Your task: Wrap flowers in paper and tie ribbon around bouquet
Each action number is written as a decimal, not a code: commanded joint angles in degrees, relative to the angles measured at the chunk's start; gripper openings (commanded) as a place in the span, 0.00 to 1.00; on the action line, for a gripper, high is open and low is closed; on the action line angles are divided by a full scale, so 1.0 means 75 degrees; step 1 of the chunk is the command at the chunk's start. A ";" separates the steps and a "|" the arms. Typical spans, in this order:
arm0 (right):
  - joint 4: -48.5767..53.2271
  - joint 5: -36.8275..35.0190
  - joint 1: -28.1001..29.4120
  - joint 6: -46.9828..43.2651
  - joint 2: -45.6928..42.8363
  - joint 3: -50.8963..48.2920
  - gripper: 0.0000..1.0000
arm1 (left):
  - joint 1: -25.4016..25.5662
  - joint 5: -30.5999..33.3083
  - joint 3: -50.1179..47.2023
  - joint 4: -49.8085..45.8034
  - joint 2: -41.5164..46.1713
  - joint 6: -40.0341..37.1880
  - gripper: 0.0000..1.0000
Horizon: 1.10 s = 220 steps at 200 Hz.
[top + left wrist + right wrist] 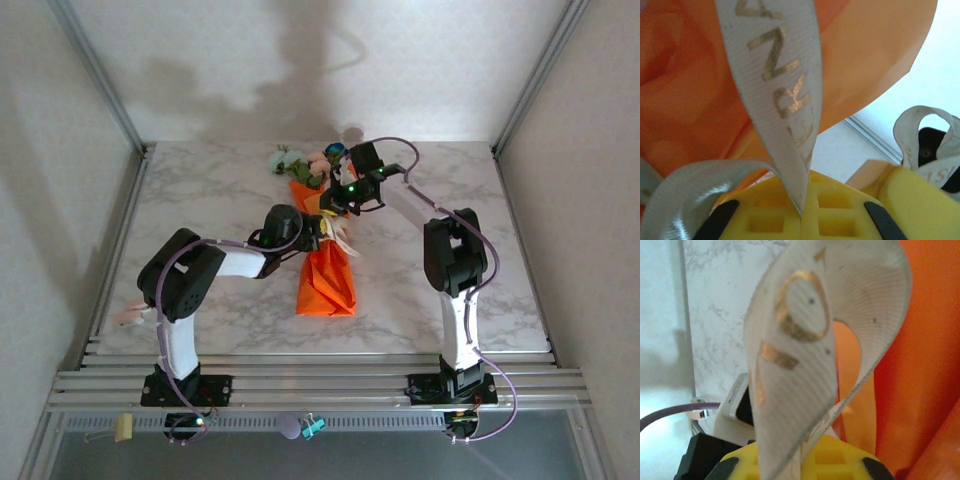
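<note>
When the overhead view is examined, the bouquet (326,285) is found lying at the centre of the frame on the marble table (200,190), with its orange paper (328,270) broadest toward the bottom of the frame and the flowers (303,162) projecting at its upper end. Both arms are seen to meet at the waist of the bundle: the left gripper (316,232) is placed against it from the left, and the right gripper (338,203) from the upper right, just below the blooms. In the left wrist view, the ribbon (782,95), cream with gold lettering, is observed rising from the seam between the yellow pads (835,210) at the bottom centre, so this gripper is recorded as clamped on the ribbon; orange paper is noted behind it across the upper frame, and a further loop of ribbon at the right edge. In the right wrist view, a curled length of ribbon is likewise seen emerging from between closed yellow pads at the bottom centre, and the right gripper is recorded as pinched on it, with orange paper along the right side and marble at the upper left
</note>
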State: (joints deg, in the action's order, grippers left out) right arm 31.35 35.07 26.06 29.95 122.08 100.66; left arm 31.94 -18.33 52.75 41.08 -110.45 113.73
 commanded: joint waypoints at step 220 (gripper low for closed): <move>0.3089 -0.2797 0.0971 -0.1838 0.0115 0.2115 0.43 | -0.0052 -0.0216 -0.0322 0.0299 0.0275 0.0105 0.00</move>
State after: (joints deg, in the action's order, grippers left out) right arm 49.84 17.93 31.31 17.61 122.58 111.70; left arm 31.88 -18.94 50.87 41.41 -109.97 113.73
